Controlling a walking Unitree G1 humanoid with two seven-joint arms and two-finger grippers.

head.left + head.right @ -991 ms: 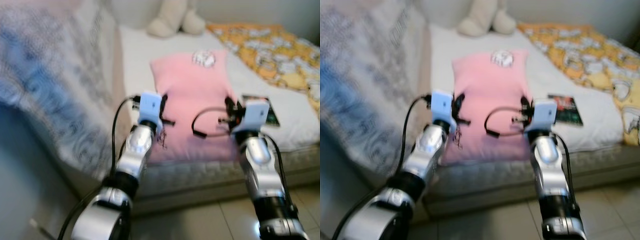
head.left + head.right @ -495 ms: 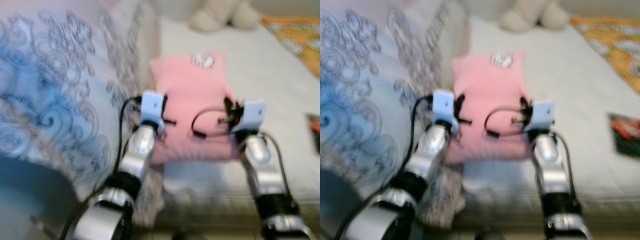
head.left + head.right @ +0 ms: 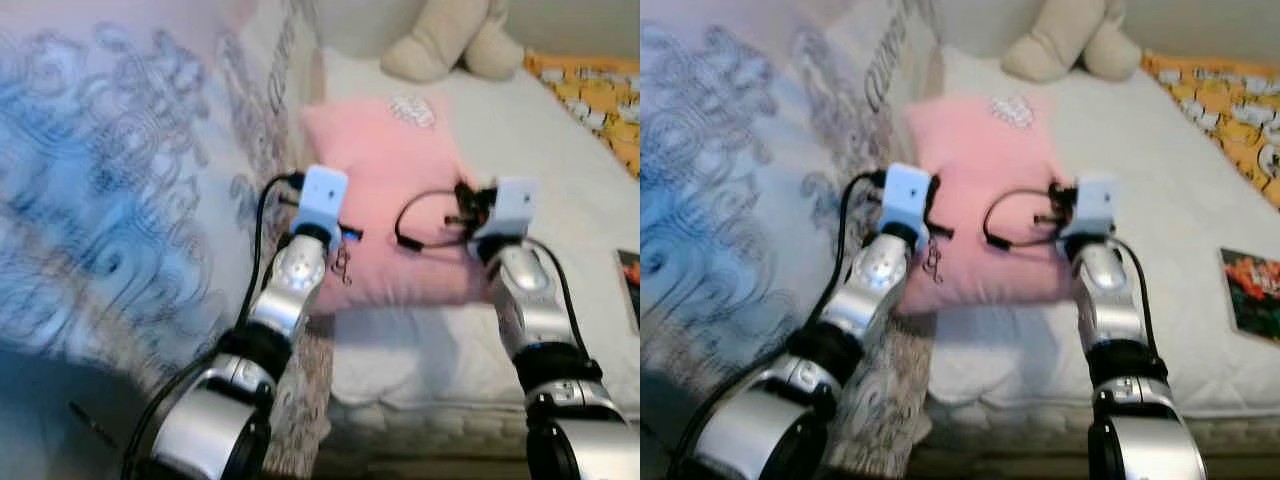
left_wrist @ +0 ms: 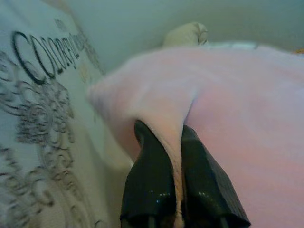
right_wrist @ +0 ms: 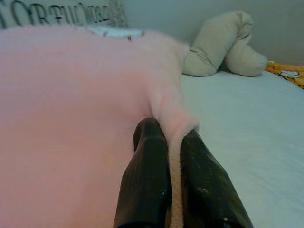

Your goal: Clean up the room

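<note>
Where both tools pinch edges, fuzzy pink pillow (image 3: 395,190) puckers.

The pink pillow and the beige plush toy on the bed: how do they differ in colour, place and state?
The pink pillow is pink and flat; the beige plush toy is cream and rounded. The pillow is held near the bed's front edge, the toy at the far end. The left end effector and right end effector each pinch the pillow; the toy is untouched. Only the toy rests on the white mattress.
</note>
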